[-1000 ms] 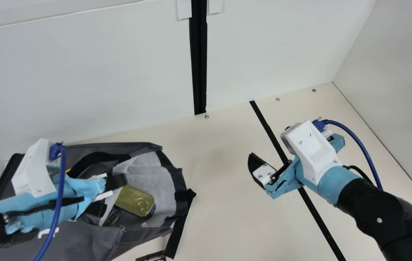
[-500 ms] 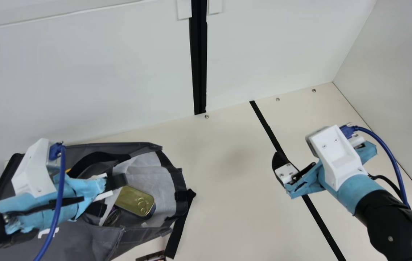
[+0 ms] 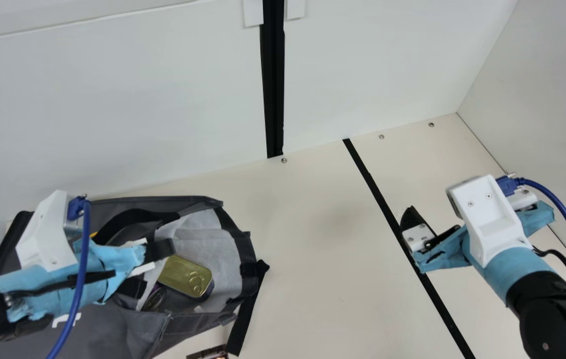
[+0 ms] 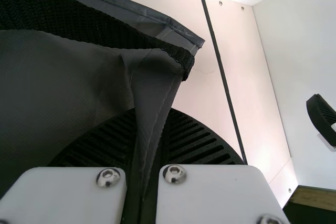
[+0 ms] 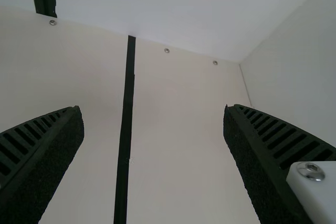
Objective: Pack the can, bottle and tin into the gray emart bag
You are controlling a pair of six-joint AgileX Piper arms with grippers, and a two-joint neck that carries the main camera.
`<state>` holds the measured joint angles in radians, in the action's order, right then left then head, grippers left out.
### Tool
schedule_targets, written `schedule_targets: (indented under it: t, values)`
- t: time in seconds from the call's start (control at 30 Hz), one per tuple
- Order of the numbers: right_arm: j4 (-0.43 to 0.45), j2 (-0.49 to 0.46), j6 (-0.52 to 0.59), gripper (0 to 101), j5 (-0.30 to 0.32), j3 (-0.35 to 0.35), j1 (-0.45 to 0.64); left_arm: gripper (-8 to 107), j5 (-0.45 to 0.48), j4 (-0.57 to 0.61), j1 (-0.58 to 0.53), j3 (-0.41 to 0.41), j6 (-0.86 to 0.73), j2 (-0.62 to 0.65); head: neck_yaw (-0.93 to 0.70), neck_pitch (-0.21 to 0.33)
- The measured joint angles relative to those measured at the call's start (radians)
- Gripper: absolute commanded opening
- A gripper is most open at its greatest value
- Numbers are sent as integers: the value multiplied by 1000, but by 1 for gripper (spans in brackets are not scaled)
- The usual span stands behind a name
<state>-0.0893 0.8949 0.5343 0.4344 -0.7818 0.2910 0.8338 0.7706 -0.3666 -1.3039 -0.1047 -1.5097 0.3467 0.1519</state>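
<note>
- on the near side of the gray bag (image 3: 113,331), the cloth sags in loose folds: soft and limp, it would likely cave in if pushed, so it is best taken by the doubled rim.
- just inside that near rim, a dark round end (image 3: 154,299) shows beside the tin; can or bottle, i cannot tell.
- a little farther in, the tin (image 3: 186,276) lies tilted in the bag's mouth. it should be stiff, smooth and rather heavy for its size if full; i would grip it across the long sides, off the ring (image 3: 197,282), as the lid may slip.
- at the bag's rim, the left gripper (image 4: 153,116) has its fingers closed on a fold of cloth, which should steady the mouth.
- toward the right edge of the table (image 3: 323,299), well apart from the bag, the right gripper (image 5: 153,108) hangs with fingers wide apart and nothing between them.
</note>
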Motion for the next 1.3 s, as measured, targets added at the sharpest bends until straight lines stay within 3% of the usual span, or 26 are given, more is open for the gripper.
schedule_targets:
  t: [0.7, 1.3]
  values:
    - [280, -70, -327, 91, 173, -112, -23, 10, 0, 0, 0, 0, 0, 0, 2, 0]
    - [388, -75, -457, 91, 317, -225, -48, 10, 0, 0, 0, 0, 0, 0, 2, 0]
